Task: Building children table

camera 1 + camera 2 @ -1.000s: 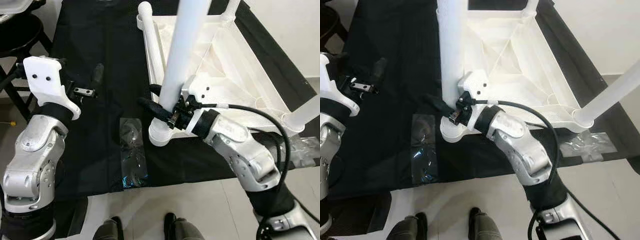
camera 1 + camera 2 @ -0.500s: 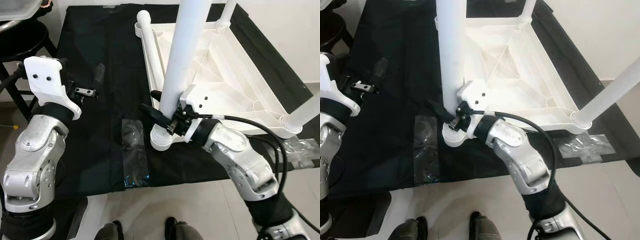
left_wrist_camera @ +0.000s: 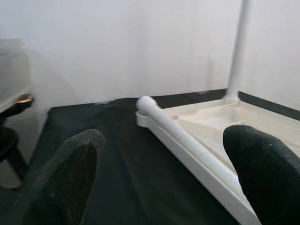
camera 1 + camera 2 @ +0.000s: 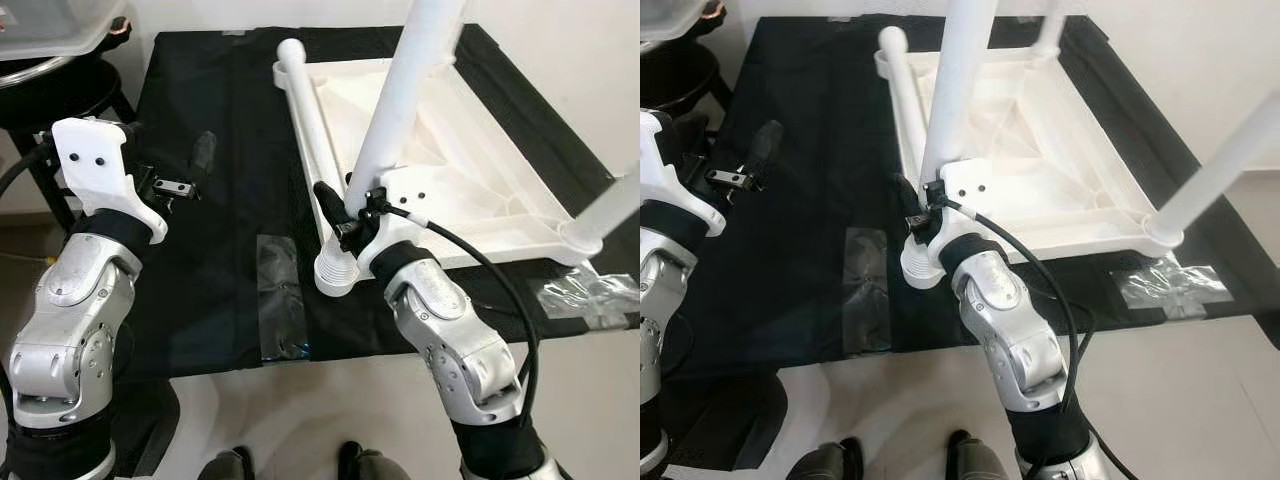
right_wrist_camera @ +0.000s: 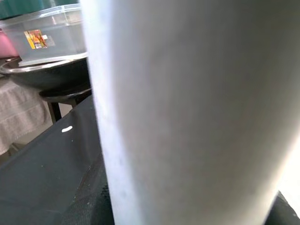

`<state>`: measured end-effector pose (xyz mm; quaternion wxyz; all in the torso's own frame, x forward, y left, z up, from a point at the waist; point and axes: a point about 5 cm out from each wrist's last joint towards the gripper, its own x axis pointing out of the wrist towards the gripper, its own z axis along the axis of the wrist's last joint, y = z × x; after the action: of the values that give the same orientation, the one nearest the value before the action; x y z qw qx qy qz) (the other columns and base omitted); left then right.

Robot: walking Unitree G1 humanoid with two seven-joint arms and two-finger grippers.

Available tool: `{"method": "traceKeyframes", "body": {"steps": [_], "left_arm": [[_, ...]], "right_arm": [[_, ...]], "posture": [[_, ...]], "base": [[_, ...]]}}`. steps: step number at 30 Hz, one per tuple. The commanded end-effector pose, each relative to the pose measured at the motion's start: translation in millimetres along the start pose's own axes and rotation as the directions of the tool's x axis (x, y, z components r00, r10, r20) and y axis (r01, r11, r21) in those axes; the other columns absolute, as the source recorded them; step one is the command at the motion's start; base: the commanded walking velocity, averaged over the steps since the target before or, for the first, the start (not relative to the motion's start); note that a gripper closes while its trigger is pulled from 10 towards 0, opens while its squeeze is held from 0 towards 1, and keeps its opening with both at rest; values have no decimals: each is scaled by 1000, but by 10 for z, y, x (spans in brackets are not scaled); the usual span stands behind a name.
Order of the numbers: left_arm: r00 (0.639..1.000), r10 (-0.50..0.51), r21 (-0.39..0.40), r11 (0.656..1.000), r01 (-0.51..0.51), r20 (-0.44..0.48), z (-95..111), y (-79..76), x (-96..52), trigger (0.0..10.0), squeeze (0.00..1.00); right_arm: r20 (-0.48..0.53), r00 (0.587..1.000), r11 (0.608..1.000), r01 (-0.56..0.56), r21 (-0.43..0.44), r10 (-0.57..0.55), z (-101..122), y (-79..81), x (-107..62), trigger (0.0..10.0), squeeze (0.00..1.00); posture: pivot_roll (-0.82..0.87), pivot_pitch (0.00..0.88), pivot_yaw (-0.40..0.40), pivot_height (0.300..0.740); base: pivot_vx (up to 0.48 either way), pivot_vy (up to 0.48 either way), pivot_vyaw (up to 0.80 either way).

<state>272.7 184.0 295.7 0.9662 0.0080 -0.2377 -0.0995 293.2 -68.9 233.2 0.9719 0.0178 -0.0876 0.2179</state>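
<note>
Item 1: The white tabletop (image 4: pixel 470 190) lies upside down on the black-covered surface (image 4: pixel 220 250), ribbed underside up.

Item 2: 1 white leg (image 4: pixel 400 110) stands in the near-left corner socket (image 4: pixel 335 275), leaning slightly rather than plumb. A 2nd leg (image 4: pixel 610 210) rises from the near-right corner and a 3rd (image 4: pixel 1048 30) from a far corner. A 4th leg (image 4: pixel 305 100) lies flat along the tabletop's left edge, not yet fitted.

Item 3: The right gripper (image 4: pixel 345 212) is at the base of the near-left leg, just above the socket. Its black fingers pinch the leg; the right wrist view confirms the white tube pressed hard against the camera.

Item 4: The left gripper (image 4: pixel 190 168) hangs above the cloth, well apart from the tabletop to its right. Its fingers (image 3: pixel 70 168) are spread wide with nothing between them.

Item 5: 2 strips of clear tape (image 4: pixel 280 300) hold the cloth at its near edge. A black stool with a clear lidded box (image 4: pixel 50 25) stands beyond the surface's left corner.

Assessment: the step in hand appears to be seating the near-left leg in its socket. The next move likely calls for bringing the leg plumb and turning or pressing it home, then letting go. The loose leg remains for the last corner. Risk: force at the base may shift the tabletop on the cloth.
</note>
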Motion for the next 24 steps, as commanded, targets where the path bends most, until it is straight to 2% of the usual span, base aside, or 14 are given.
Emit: {"method": "traceKeyframes", "body": {"steps": [1,6,7,9,11,13,15,18,24], "left_arm": [[999,-37,-10,999,37,6,31,-38,11,10000,0],[997,-78,-36,996,78,4,24,-69,21,10000,0],[995,-99,-53,994,100,12,38,-81,38,10000,0],[995,-99,-53,994,100,12,38,-81,38,10000,0],[986,-160,-103,981,163,39,102,-99,97,10000,0],[986,-160,-103,981,163,39,102,-99,97,10000,0],[965,-251,-123,958,259,72,198,-126,134,10000,0],[949,-302,-129,941,313,95,266,-135,147,10000,0],[928,-348,-138,921,365,130,342,-135,169,10000,0]], "right_arm": [[-280,960,1000,8,-21,-14,-531,12,-79,10000,0],[-220,975,998,-25,-57,11,-426,35,-12,10000,0],[-168,985,998,-39,-55,29,-329,17,32,10000,0],[-168,985,998,-39,-55,29,-329,17,32,10000,0],[-65,996,996,-71,-58,67,-95,-46,122,10000,0],[-65,996,996,-71,-58,67,-95,-46,122,10000,0],[23,995,993,-97,-68,99,138,-113,188,10000,0],[67,990,990,-122,-72,127,253,-128,212,10000,0],[15,971,967,-238,-96,240,211,-33,200,10000,0]], "posture": [[9,266,-18,740],[5,251,-16,740],[3,240,-14,740],[3,240,-14,740],[1,222,-11,740],[1,222,-11,740],[2,205,-8,740],[2,198,-7,740],[4,185,-7,740]], "base": [[0,0,0],[0,0,0],[0,0,0],[0,0,0],[0,0,0],[0,0,0],[0,0,0],[0,0,0],[0,0,0]]}}
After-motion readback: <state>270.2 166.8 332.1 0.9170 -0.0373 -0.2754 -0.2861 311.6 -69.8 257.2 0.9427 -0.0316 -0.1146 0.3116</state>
